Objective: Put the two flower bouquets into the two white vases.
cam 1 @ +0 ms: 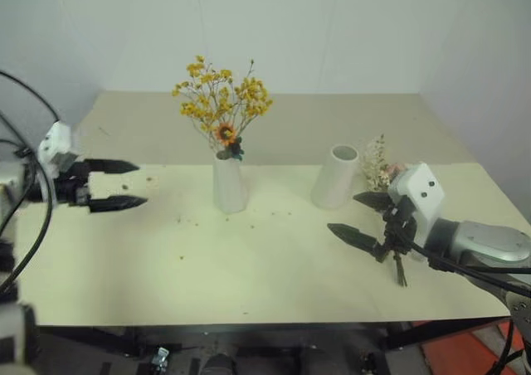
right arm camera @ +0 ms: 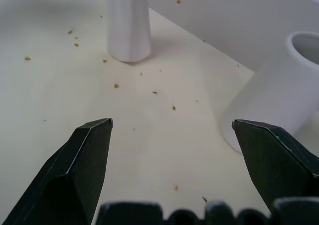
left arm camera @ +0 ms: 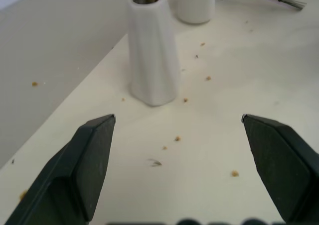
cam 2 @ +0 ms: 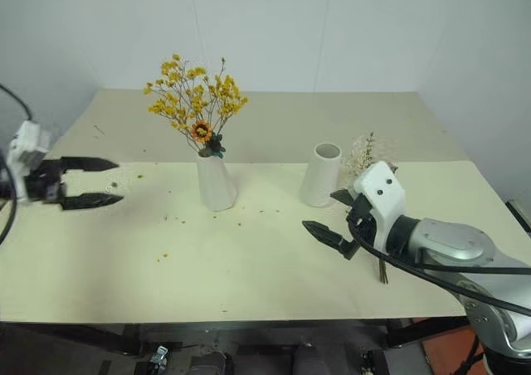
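Note:
The yellow bouquet, with an orange bloom, stands upright in the slim white vase at mid table. To its right stands the wider white vase, with nothing in its mouth. Just right of that vase the second bouquet lies flat with its pale sprigs showing. Its stems run toward the front edge, partly hidden by my right gripper. That gripper is open and hovers in front of the wide vase, holding nothing. My left gripper is open at the table's left, well apart from the slim vase.
Small yellow flower crumbs are scattered on the table around the slim vase. A second beige surface extends behind up to the white wall. Black cables hang along my left arm.

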Controlling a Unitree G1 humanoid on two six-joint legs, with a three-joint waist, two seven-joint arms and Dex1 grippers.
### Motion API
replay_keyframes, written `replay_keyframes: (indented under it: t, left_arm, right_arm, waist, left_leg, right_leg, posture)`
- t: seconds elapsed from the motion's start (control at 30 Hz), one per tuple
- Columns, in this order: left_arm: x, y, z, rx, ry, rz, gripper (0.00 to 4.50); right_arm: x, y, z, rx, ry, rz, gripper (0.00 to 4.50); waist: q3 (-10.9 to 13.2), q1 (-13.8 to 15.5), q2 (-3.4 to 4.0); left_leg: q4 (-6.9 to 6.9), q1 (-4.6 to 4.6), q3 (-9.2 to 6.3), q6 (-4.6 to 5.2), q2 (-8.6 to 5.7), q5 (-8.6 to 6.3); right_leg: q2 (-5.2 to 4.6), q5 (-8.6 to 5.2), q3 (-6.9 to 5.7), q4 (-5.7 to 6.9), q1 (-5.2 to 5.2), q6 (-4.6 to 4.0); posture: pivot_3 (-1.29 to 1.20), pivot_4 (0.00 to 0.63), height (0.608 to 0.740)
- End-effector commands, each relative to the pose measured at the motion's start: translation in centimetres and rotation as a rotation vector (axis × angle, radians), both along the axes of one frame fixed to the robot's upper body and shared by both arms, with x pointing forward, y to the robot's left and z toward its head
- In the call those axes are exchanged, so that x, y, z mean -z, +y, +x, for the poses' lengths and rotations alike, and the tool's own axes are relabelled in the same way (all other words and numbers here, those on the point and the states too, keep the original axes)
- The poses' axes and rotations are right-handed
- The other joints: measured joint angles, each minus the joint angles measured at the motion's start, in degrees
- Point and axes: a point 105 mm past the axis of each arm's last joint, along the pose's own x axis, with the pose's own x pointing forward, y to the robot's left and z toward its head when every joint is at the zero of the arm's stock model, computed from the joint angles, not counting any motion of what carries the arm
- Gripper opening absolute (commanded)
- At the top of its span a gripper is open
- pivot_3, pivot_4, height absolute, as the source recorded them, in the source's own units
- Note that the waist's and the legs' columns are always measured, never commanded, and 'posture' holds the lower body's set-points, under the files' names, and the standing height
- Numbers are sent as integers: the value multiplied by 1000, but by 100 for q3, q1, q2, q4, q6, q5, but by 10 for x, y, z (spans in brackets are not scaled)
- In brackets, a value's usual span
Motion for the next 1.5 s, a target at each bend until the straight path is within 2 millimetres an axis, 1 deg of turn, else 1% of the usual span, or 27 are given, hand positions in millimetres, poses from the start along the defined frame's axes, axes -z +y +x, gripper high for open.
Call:
replay_keyframes:
  t: [0.03,0.07,0.1,0.13,0.17,0.2,0.27,0.33,0.43,0.53,0.6,0.73,0.83,0.93,1.07,1.13,1.2,1.3,1.33,1.4,1.5]
  left_arm:
    - [-12,-40,-25,194,-51,-25,4447]
    - [-12,-52,-27,218,-65,-37,4447]
    - [-14,-65,-25,224,-102,-59,4447]
    - [-18,-80,-20,214,-133,-101,4447]
    - [-22,-90,-17,205,-153,-130,4447]
    - [-26,-97,-15,201,-169,-159,4447]
    - [-33,-110,-14,216,-188,-208,4447]
    - [-38,-119,-12,216,-193,-247,4447]
    - [-39,-125,-10,218,-170,-263,4447]
    - [-37,-132,-9,215,-163,-247,4447]
    - [-36,-136,-8,208,-147,-248,4447]
    - [-38,-141,-4,169,-158,-224,4447]
    - [-38,-144,-4,164,-153,-218,4447]
    - [-38,-148,-8,181,-151,-214,4447]
    - [-35,-151,-10,184,-154,-206,4447]
    - [-34,-152,-10,182,-155,-206,4500]
    - [-32,-151,-10,179,-158,-218,4500]
    - [-30,-151,-9,172,-165,-218,4500]
    - [-30,-151,-9,171,-167,-222,4500]
    - [-30,-151,-9,171,-174,-231,4500]
    - [-31,-150,-10,174,-179,-244,4500]
  right_arm:
    - [-7,-27,2,75,2,-41,4500]
    - [-4,-34,3,94,24,-70,4500]
    - [0,-41,4,115,48,-97,4500]
    - [5,-49,7,145,79,-128,4500]
    - [9,-55,9,165,100,-148,4500]
    - [11,-59,11,184,119,-158,4500]
    - [20,-69,19,230,156,-178,4500]
    - [31,-78,30,285,188,-194,4500]
    - [39,-82,45,324,223,-167,4500]
    - [44,-84,65,381,253,-149,4500]
    - [46,-85,74,409,273,-128,4500]
    - [51,-82,85,455,328,-98,4500]
    - [54,-82,92,481,363,-113,4500]
    - [55,-90,99,547,385,-110,4500]
    - [58,-97,99,588,411,-147,4500]
    - [61,-98,98,587,428,-168,4125]
    - [64,-97,97,588,440,-171,3625]
    - [67,-97,97,591,451,-183,2459]
    - [67,-97,98,594,450,-180,2164]
    - [67,-97,99,596,450,-179,1403]
    - [66,-97,100,602,447,-179,399]
  waist:
    - [1,85,1]
    - [1,116,1]
    - [0,144,1]
    - [0,161,1]
    - [0,163,-1]
    - [-2,153,-3]
    - [-2,114,-4]
    - [-2,21,-4]
    - [-2,-96,-3]
    - [0,-137,0]
    - [1,-135,1]
    - [1,-102,2]
    - [2,-76,3]
    - [2,-64,4]
    - [2,-60,4]
    - [2,-60,4]
    - [3,-64,4]
    - [3,-66,4]
    - [2,-66,4]
    - [3,-64,4]
    - [3,-64,4]
  left_leg:
    - [0,4,2,0,0,0]
    - [0,8,4,0,1,0]
    - [1,13,6,0,1,0]
    - [2,15,6,0,2,0]
    - [3,16,6,0,1,0]
    - [5,17,7,0,1,0]
    - [6,16,6,0,2,0]
    - [5,14,6,1,2,0]
    - [4,14,7,1,-1,0]
    - [3,18,7,1,0,0]
    - [3,18,6,1,-2,0]
    - [3,8,4,1,-3,0]
    - [3,6,4,1,-6,0]
    - [3,8,4,1,-5,0]
    - [3,6,4,1,-6,0]
    - [3,7,4,1,-6,0]
    - [3,7,4,1,-6,0]
    - [3,9,4,1,-5,0]
    - [3,9,4,1,-5,0]
    - [3,8,4,1,-6,0]
    - [3,8,4,1,-6,0]
  right_leg:
    - [-1,-2,0,-5,6,1]
    - [0,-3,0,-8,9,0]
    - [0,-7,-1,-6,15,-5]
    - [1,-24,-1,-6,16,-34]
    - [1,-25,-1,-4,17,-36]
    - [3,-24,0,0,16,-34]
    - [7,-4,1,0,15,0]
    - [10,-4,4,-1,11,0]
    - [8,-3,8,-2,10,0]
    - [12,-4,11,2,10,-1]
    - [11,-4,12,3,9,0]
    - [10,-4,10,-2,5,0]
    - [8,-2,10,-3,3,-1]
    - [10,-3,9,-2,4,-1]
    - [8,-2,9,-3,3,-1]
    - [9,-2,9,-3,3,-1]
    - [9,-2,9,-3,4,-1]
    - [10,-2,10,-1,4,-1]
    - [10,-2,10,-1,3,-1]
    - [10,-2,10,-3,3,-1]
    - [9,-2,10,-3,4,-1]
  posture:
    - [0,150,740]
    - [0,150,740]
    - [0,150,740]
    - [0,150,740]
    - [0,150,740]
    - [0,150,740]
    - [0,150,740]
    - [0,150,740]
    - [0,150,740]
    - [0,150,740]
    - [0,150,740]
    - [0,150,740]
    - [0,150,740]
    - [0,150,740]
    - [0,150,740]
    - [0,150,740]
    - [0,150,740]
    - [0,150,740]
    - [0,150,740]
    - [0,150,740]
    - [0,150,740]
